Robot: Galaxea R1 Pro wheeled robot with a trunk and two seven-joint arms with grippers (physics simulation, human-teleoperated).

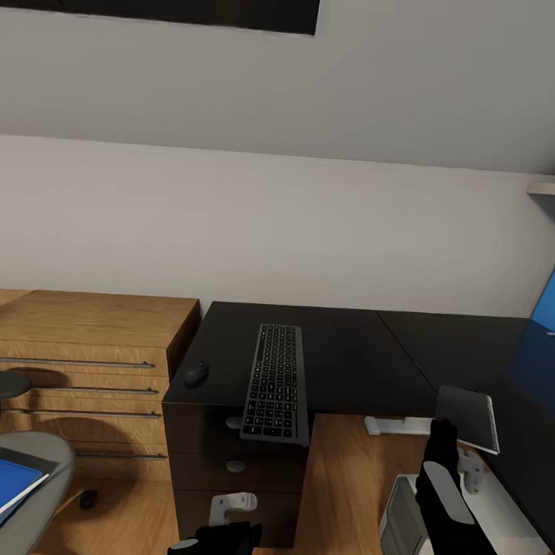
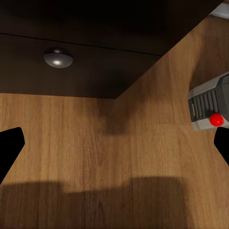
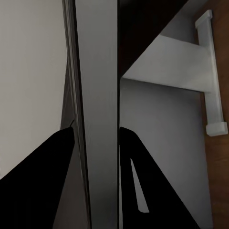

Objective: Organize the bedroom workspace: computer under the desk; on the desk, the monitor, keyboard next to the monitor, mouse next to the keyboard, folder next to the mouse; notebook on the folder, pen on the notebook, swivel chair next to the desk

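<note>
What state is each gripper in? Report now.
Left gripper: open, empty.
Right gripper: shut on a thin grey panel.

Right arm [image 1: 451,521]: glossy black shell with light grey oval panels along its length and a rounded grey cap at the nearer joint. A small grey bracket sits beside its wrist. Right pincer [image 3: 95,157]: two flat, matte black fingers [image 3: 43,186] tapering to blunt tips; one carries a narrow pale sliver along its inner face.

Left arm [image 1: 213,546]: black housing with grey rounded patches. Left pincer [image 2: 114,148]: plain black fingertips [image 2: 8,148], unmarked. No cables or lettering visible.
</note>
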